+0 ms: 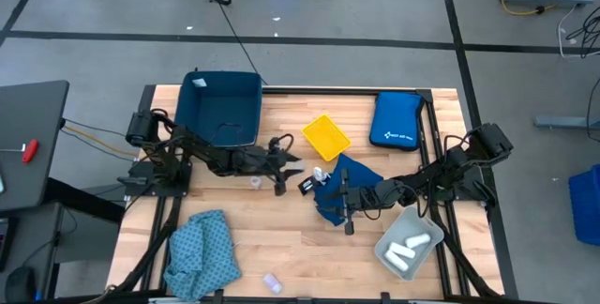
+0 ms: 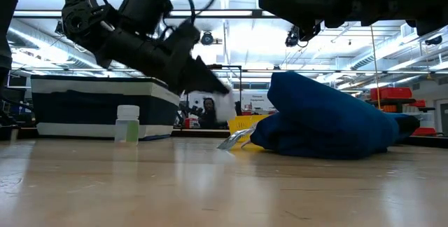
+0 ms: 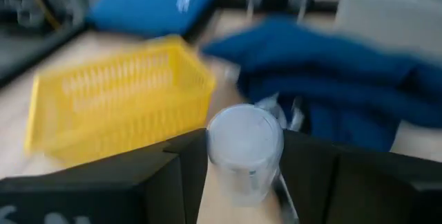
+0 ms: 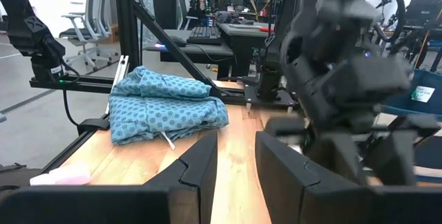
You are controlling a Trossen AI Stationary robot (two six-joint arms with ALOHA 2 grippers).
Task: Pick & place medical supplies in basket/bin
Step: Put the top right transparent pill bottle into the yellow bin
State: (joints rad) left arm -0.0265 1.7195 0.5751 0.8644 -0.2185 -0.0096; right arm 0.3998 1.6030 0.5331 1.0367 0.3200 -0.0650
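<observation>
**Desk:** What does the left hand have?

**Photographer:** It is gripping a tiny clear vial between its two dark fingers, held above the middle of the wooden counter. Ahead of it are the yellow basket and the navy blue cloth. A second vial stands upright on the counter just beside that arm.

**Desk:** And the right hand?

**Photographer:** It hangs over the navy cloth, which lies bunched near the counter's centre. Its fingers are parted, with bare wood showing between them and nothing held.

**Desk:** Where are the other supplies?

**Photographer:** The teal patterned cloth lies crumpled at the near left corner. Three white rolls lie inside the grey bin at the near right. The dark blue bin sits at the far left, and the royal-blue pouch at the far right.
</observation>
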